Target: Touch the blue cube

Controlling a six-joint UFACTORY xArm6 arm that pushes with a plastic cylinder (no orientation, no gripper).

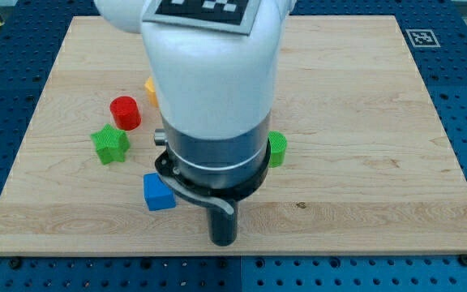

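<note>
Five blocks show on the desk (pixel 363 122): blue cube (pixel 158 193), green star (pixel 109 144), red cylinder (pixel 125 112), and yellow (pixel 149 89) and green (pixel 276 149) ones, shapes unclear behind the arm. My tip (pixel 223 242) sits right of the blue cube, apart; no fingers are fitted

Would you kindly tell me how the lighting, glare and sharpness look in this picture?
Camera view: even, soft light, only faint shadows under the blue cube and green star; mild sheen on the white arm housing, no harsh glare; blocks and wooden board look sharp; the arm hides most of the yellow block; my tip stands right of the cube.
</note>
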